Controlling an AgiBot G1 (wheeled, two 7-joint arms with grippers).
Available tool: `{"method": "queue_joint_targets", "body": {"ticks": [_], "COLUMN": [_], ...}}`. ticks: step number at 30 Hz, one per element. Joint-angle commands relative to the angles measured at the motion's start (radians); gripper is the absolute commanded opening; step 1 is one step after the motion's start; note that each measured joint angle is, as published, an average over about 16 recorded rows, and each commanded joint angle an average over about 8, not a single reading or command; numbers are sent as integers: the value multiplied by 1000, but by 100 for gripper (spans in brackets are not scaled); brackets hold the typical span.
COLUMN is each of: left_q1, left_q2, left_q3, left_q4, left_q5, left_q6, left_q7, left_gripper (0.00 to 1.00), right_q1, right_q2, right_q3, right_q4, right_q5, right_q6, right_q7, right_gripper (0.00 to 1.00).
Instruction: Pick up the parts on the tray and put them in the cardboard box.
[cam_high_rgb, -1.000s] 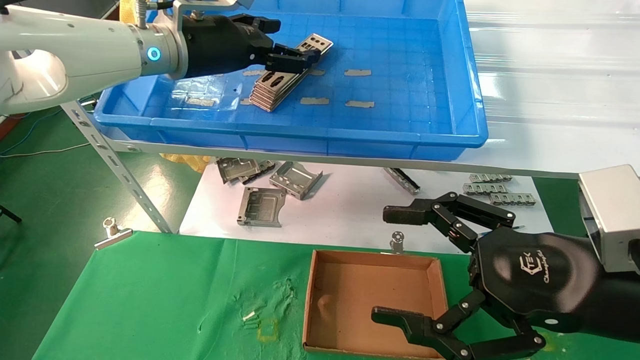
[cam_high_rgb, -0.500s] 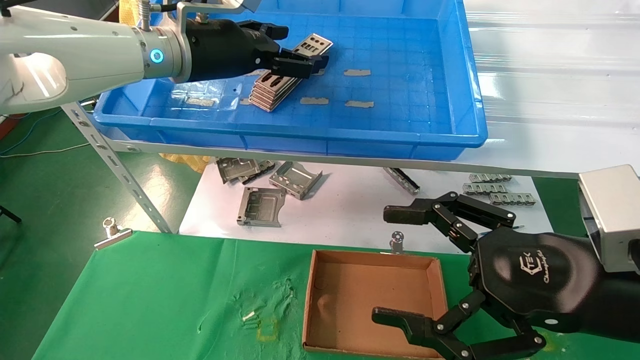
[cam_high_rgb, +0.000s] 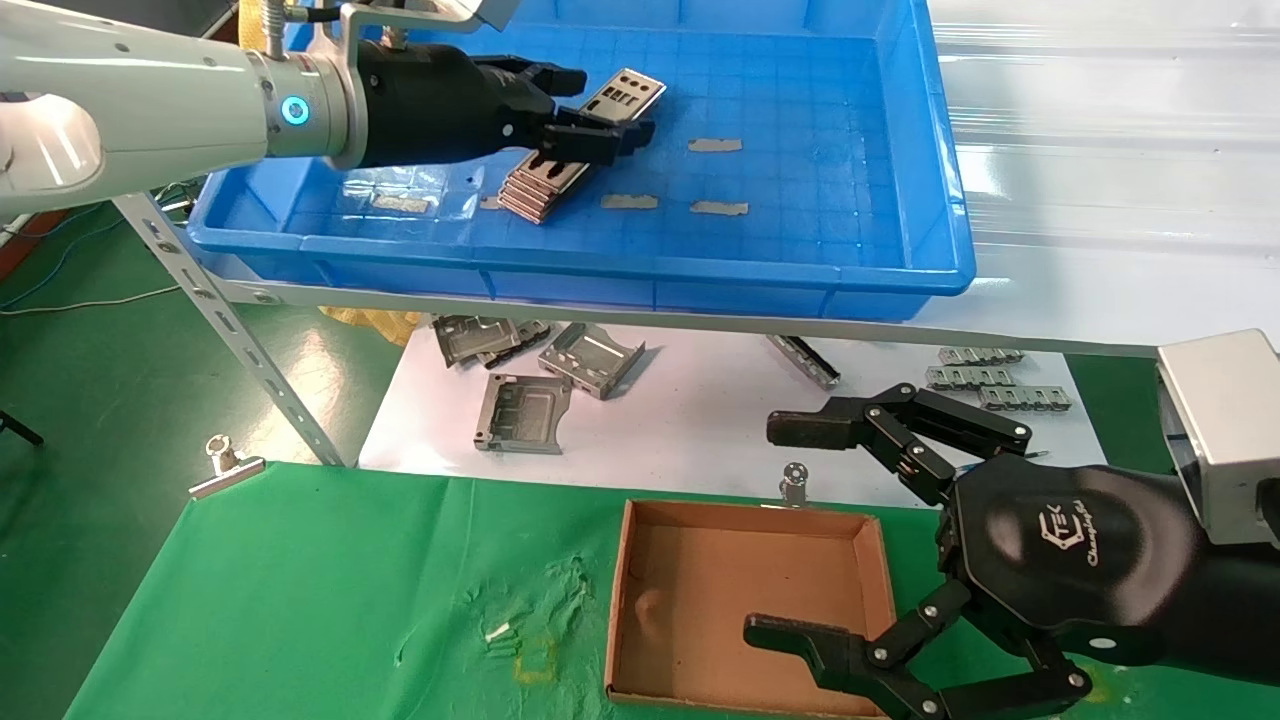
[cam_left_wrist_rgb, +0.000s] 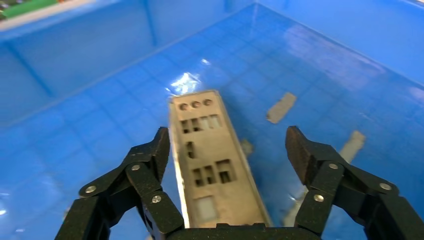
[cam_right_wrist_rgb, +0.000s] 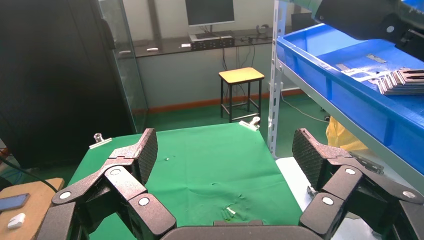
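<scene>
Inside the blue tray (cam_high_rgb: 700, 270) lies a slanted stack of silver parts (cam_high_rgb: 535, 188). Its top plate (cam_high_rgb: 628, 92) sticks out beyond the rest. My left gripper (cam_high_rgb: 600, 108) hovers over that plate with its fingers open. In the left wrist view the plate (cam_left_wrist_rgb: 210, 165) lies between the spread fingertips of the left gripper (cam_left_wrist_rgb: 228, 142), close to one finger (cam_left_wrist_rgb: 159, 150). The cardboard box (cam_high_rgb: 720, 590) sits on the green cloth with no part inside. My right gripper (cam_high_rgb: 780, 530) hangs open over the box's right side. It is also open in the right wrist view (cam_right_wrist_rgb: 225, 150).
Bent grey brackets (cam_high_rgb: 520, 410) and slotted strips (cam_high_rgb: 985, 378) lie on the white sheet under the shelf. A slanted metal shelf leg (cam_high_rgb: 230, 330) stands at the left. Binder clips (cam_high_rgb: 225, 465) pin the green cloth. Grey tape bits (cam_high_rgb: 716, 145) dot the tray floor.
My left gripper has slid a little farther along the top plate, toward the tray's near side. The right arm has not moved.
</scene>
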Motion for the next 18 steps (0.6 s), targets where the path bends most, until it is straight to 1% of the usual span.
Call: {"method": "queue_joint_targets", "body": {"ticks": [1, 18], "left_q1": [-1, -1], "left_q2": [0, 1], "left_q3": [0, 20], "left_q4": [4, 14], "left_q5": [-4, -16], "left_q6": [-10, -20], "left_q7": [11, 24], "left_gripper": [0, 0], "right_q1": [0, 0], "right_q2": [0, 0], "right_q3": [0, 0], "right_q4": [0, 0], "right_q5": [0, 0], "right_q6": [0, 0], "right_q7": [0, 0], "right_gripper": [100, 100]}}
